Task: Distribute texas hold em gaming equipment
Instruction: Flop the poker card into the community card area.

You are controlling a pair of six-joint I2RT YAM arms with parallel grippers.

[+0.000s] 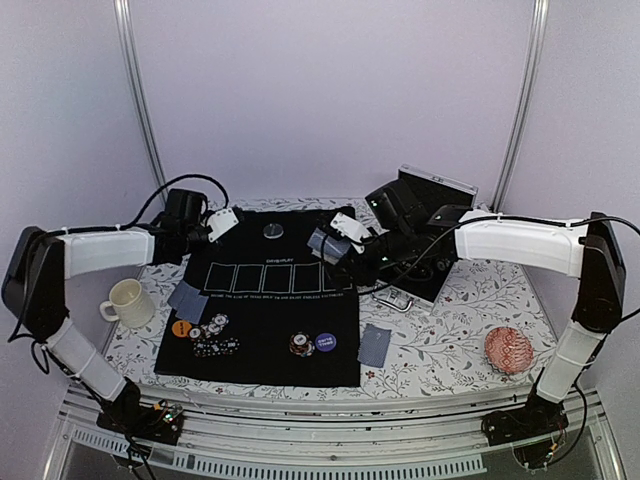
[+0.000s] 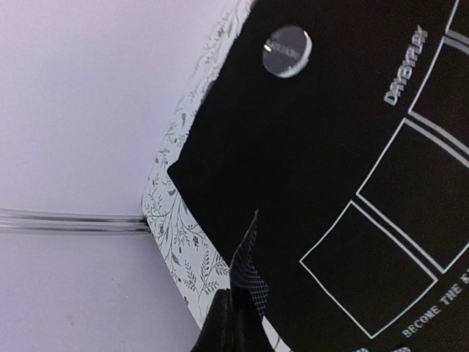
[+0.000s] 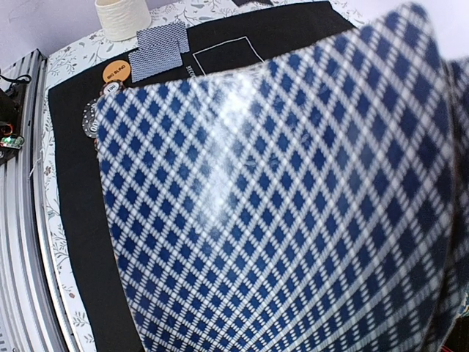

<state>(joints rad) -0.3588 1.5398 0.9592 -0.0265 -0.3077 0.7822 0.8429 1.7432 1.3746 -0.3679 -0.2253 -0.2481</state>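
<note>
Top view: on the black felt mat (image 1: 270,322) we count one silver round disc (image 1: 273,231), one orange disc (image 1: 181,327), one purple disc (image 1: 325,342) and three small chip stacks (image 1: 217,322).

Left wrist view: the left gripper (image 2: 233,302) is pressed together. It pinches one checked-back playing card (image 2: 249,257) by its edge above the mat's corner, and we judge the card may twist loose.

Right wrist view: the right gripper (image 1: 335,240) clamps blue-diamond-backed cards (image 3: 278,213). We cannot tell how many.
</note>
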